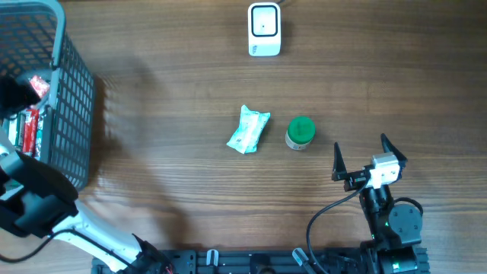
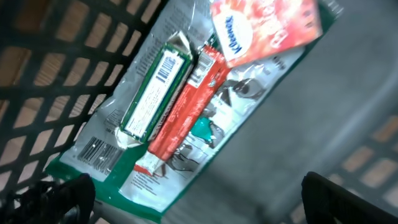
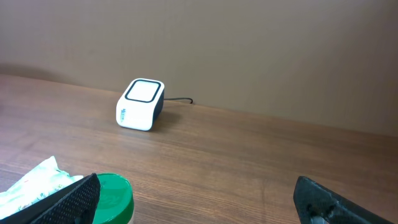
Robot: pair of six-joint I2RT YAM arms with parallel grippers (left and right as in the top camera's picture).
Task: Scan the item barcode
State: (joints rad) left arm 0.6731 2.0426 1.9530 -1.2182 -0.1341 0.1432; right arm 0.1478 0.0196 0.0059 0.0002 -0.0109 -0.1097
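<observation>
Both jaw pairs gape empty, and the green-lidded round jar (image 1: 300, 132) sits nearest the right gripper (image 1: 364, 156), apparently just ahead-left.

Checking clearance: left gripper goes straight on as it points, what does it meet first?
Likely the red packet lying on the green-edged bag in the basket; depth unclear.

Tabletop (image 1: 167, 114) brown woodgrain. Scanner (image 1: 264, 29) white, black face. Before right pincer (image 1: 360, 144): green lid (image 1: 302, 128), pale mint packet (image 1: 249, 129). Under left pincer (image 2: 199, 202): grey mesh basket (image 2: 56, 37); green box (image 2: 152, 87), red bar (image 2: 183, 109).
</observation>
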